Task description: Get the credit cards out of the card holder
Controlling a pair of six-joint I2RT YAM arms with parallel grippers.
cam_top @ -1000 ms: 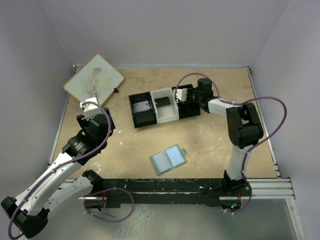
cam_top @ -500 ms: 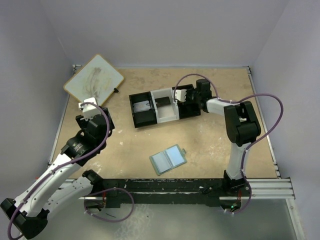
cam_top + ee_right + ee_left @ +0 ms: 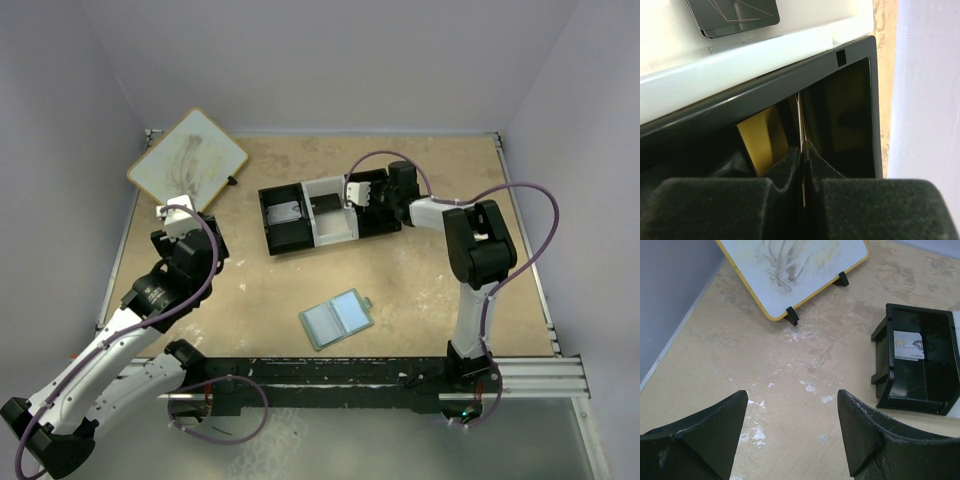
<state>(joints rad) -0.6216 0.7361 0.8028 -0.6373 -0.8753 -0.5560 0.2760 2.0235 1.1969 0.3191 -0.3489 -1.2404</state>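
Right jaws tight on card point(image 3: 800, 120)

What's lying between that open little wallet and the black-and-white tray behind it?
Nothing. In the top view, only bare tan tabletop separates the card holder from the tray.

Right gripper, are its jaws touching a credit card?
Touching. The right wrist view shows the right gripper with jaws shut on a thin credit card, inside the tray.
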